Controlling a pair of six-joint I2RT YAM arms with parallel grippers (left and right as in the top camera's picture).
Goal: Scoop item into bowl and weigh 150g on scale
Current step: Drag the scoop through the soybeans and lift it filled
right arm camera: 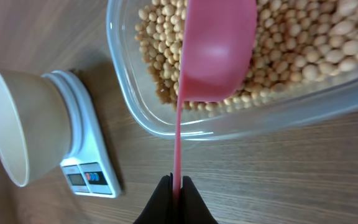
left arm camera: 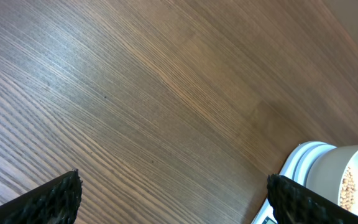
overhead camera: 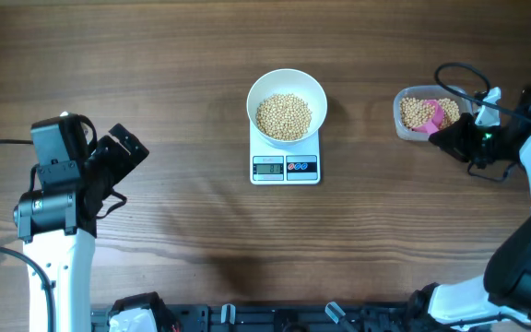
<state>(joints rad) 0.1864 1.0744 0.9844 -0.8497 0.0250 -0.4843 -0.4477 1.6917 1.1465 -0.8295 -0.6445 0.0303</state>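
Observation:
The white bowl (overhead camera: 287,105) stands on the white scale (overhead camera: 286,168) at the table's middle and holds beige beans (overhead camera: 283,116). At the right, a clear tub (overhead camera: 407,115) holds more beans (right arm camera: 303,50). My right gripper (right arm camera: 176,182) is shut on the thin handle of a pink scoop (right arm camera: 216,50), whose cup sits in the tub over the beans. In the right wrist view the bowl (right arm camera: 14,121) and scale (right arm camera: 82,155) appear at the left. My left gripper (overhead camera: 123,152) stands open at the far left with nothing between its fingers; its wrist view catches the bowl (left arm camera: 353,180) at the lower right.
Bare wooden tabletop (overhead camera: 182,83) lies between the left arm and the scale. A black cable (overhead camera: 454,74) loops near the tub at the right. The arm bases stand along the front edge.

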